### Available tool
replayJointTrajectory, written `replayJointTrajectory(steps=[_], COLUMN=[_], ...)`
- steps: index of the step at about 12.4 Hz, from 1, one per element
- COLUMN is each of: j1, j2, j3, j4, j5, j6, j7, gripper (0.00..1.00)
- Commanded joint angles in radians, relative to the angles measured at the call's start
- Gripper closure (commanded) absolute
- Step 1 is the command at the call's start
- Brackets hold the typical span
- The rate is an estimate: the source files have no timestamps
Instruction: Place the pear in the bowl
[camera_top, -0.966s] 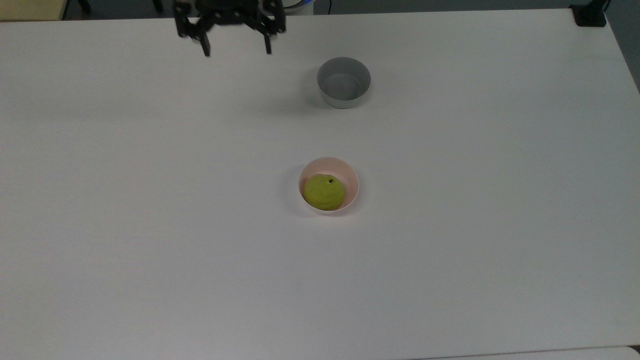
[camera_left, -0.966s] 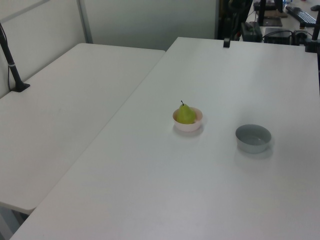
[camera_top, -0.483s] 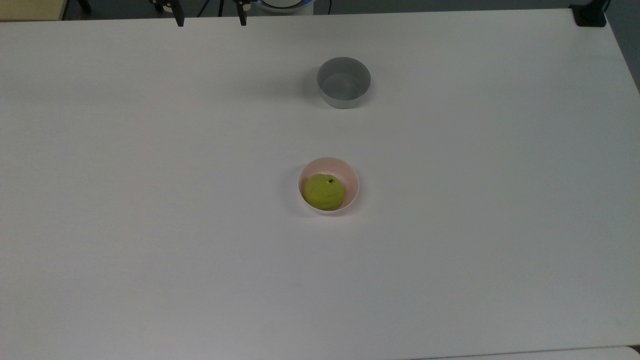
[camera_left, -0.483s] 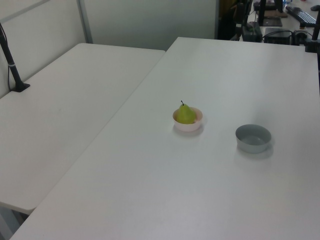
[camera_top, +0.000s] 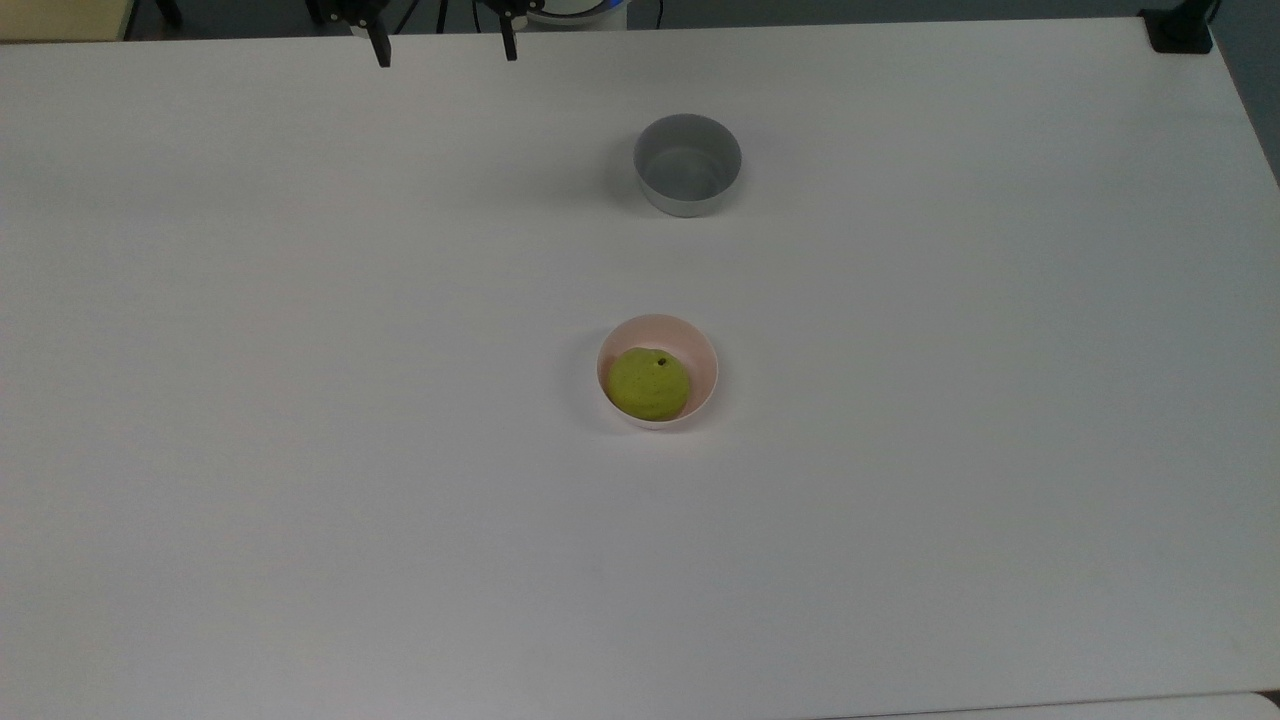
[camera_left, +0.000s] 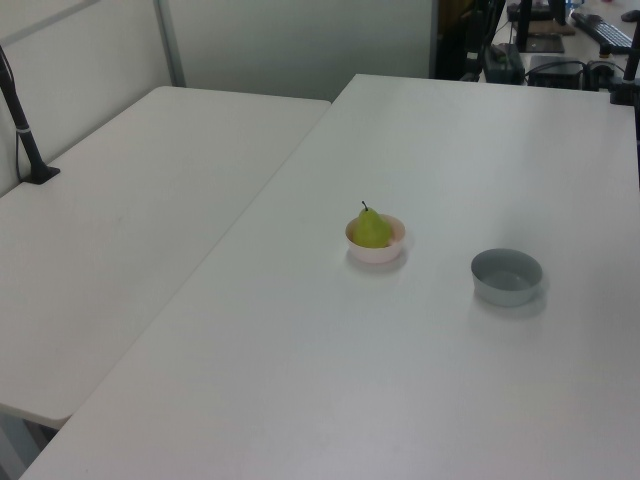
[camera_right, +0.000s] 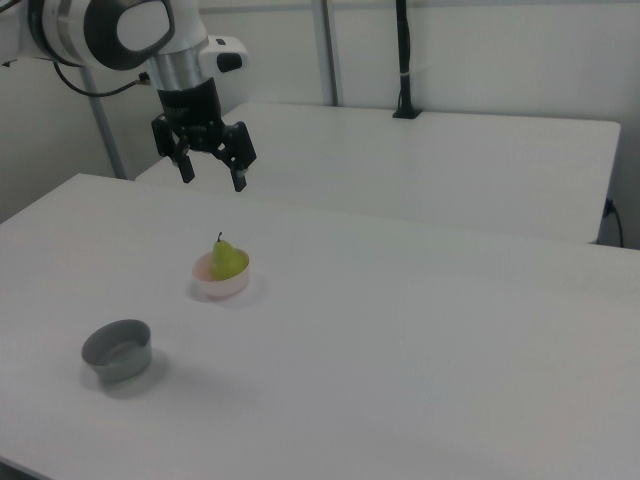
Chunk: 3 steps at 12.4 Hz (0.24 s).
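Pincer: black two-finger gripper (camera_right: 212, 181) on the white and grey robot arm (camera_right: 120, 32) hangs in the air with its fingers (camera_right: 186, 171) spread wide apart and nothing between them; in the top view its two finger tips (camera_top: 381, 52) poke in at the top edge, over the far rim of the table.
Pear: small rounded yellow-green pear (camera_top: 648, 384) with a short dark stem sits upright inside the pale pink bowl, well below the pincer and, in the right view, a little to the right of it; nothing of the pincer touches it.
Pink bowl: small round pale pink plastic bowl (camera_top: 702, 355) stands on the table under the pear (camera_right: 227, 261), well apart from the pincer; in the top view it lies lower down and to the right of the finger tips.
Grey bowl: small round grey plastic bowl (camera_top: 687, 165) stands apart from the pink bowl (camera_right: 221, 285); in the top view it is nearer the pincer than the pink one, to the right of the finger tips; in the right view the grey bowl (camera_right: 117, 350) is far below the pincer and to the left.
Table: wide white table top (camera_top: 300, 450) carries both bowls, the pincer above its far side.
Left view: pear (camera_left: 372, 229) in the pink bowl (camera_left: 376, 250), grey bowl (camera_left: 507, 277) to the left view's right of it.
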Motion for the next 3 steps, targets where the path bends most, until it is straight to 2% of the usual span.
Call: replayJointTrajectory(steps=[1, 3], j1=[0.012, 0.012], j2=[-0.018, -0.018], j3=[-0.006, -0.004], j4=[-0.028, -0.028], j5=[-0.006, -0.006], j6=[0.024, 0.021], j7=[-0.012, -0.009], gripper=[0.00, 0.00])
